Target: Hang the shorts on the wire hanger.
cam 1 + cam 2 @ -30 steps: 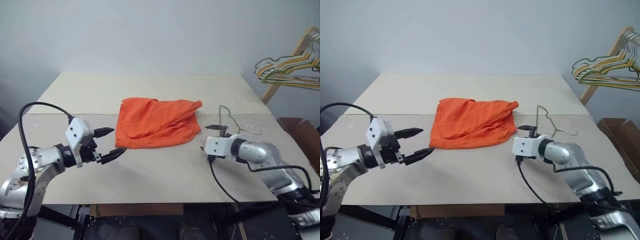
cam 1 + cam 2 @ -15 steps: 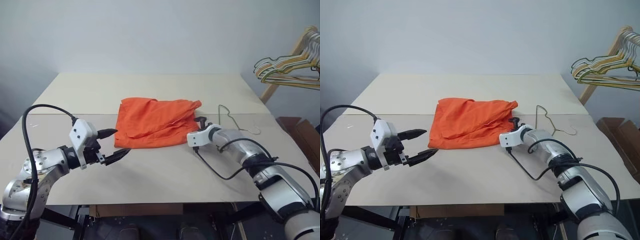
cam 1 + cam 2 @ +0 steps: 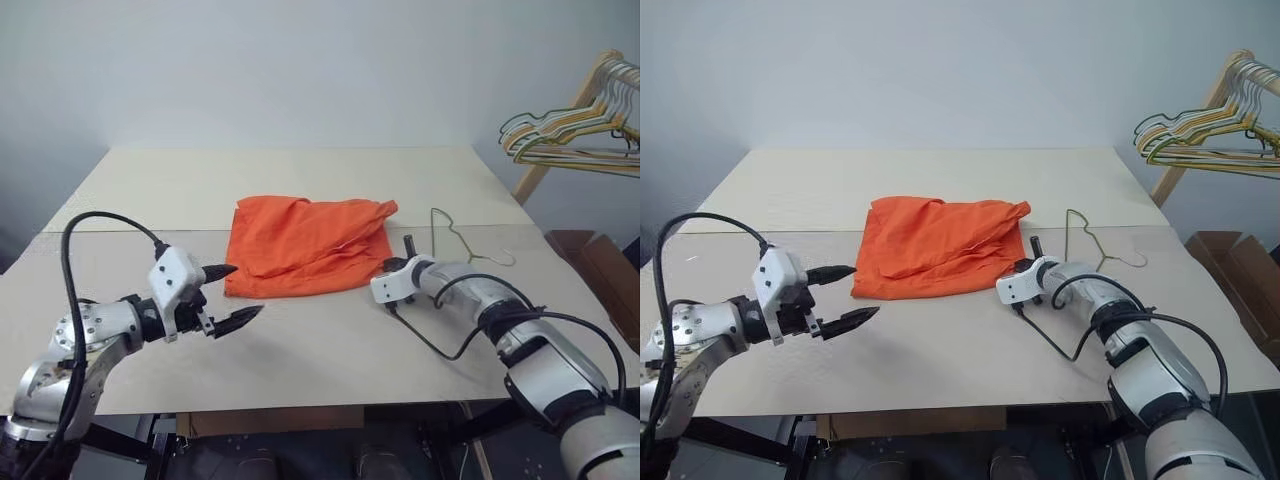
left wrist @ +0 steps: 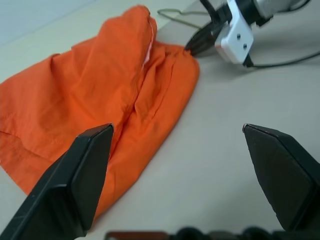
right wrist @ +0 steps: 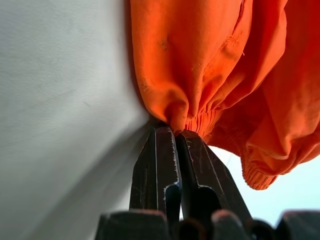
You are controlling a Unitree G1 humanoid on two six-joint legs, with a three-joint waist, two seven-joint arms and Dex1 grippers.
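The bright orange shorts [image 3: 305, 245] lie crumpled at the middle of the table. Just to their right, the thin wire hanger [image 3: 455, 235] lies flat, hook pointing to the right. My right gripper [image 5: 176, 131] is at the shorts' near right corner, shut on a pinch of the gathered elastic edge; the left wrist view shows the same grip on the shorts [image 4: 125, 95]. My left gripper [image 3: 248, 289] hovers open just left of the shorts' near left corner, with nothing between its fingers [image 4: 90, 165].
A bunch of yellow, green and pale wire hangers [image 3: 570, 135] hangs on a wooden rack beyond the table's right edge. A brown box [image 3: 600, 265] stands on the floor below it. The beige table [image 3: 300, 180] has a seam across it under the back part of the shorts.
My right arm reached forward and left to the shorts' corner and its fingers closed on the fabric. My left gripper sank slightly, staying open.
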